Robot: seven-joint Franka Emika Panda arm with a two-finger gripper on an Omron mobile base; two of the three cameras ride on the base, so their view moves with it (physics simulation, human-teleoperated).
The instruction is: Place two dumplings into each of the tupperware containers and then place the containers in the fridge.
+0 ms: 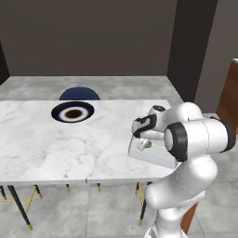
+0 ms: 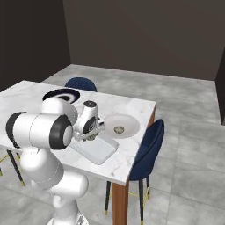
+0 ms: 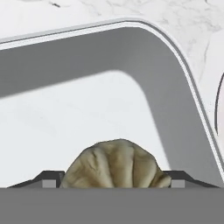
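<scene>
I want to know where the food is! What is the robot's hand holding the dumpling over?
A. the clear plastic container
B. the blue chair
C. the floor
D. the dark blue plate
A: in the hand view the dumpling sits between the gripper tips, with the tupperware container floor and curved wall right behind it.

The dumpling [image 3: 115,164] is cut off below, and the arm hides much of the tupperware container [image 1: 155,157]
</scene>
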